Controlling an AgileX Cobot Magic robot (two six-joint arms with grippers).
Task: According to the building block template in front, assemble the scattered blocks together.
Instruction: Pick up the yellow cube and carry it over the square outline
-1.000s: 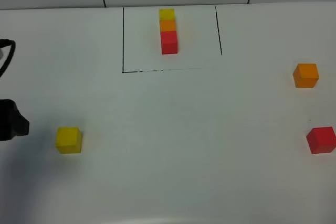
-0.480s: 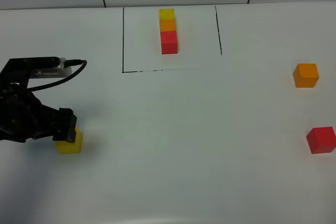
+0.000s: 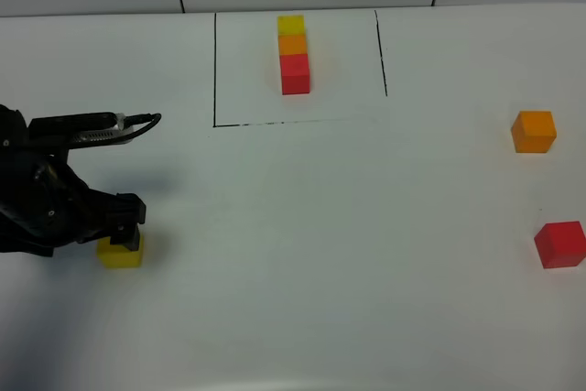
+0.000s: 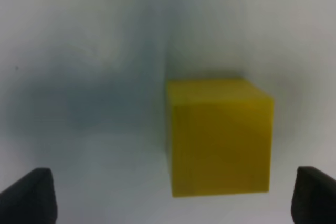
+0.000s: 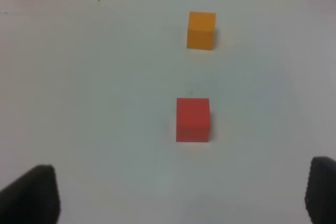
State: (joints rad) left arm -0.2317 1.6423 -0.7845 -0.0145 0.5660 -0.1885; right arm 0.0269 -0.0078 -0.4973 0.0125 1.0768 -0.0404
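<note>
Framing one three-cube template [image 3: 294, 54], a drawn rectangle [image 3: 215, 70] is seen; before it one yellow cube [image 3: 121, 255], orange cube [image 3: 534, 131] and red cube [image 3: 560, 244] are counted; left tool [image 4: 169, 203] and right tool [image 5: 181, 192] are held open.

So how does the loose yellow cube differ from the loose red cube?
In the high view, the small yellow cube lies at the left of the white table, the small red cube at the far right. The open left gripper is poised at the yellow cube; none is near the red cube. Both are plain, equal-sized, lying flat.
</note>
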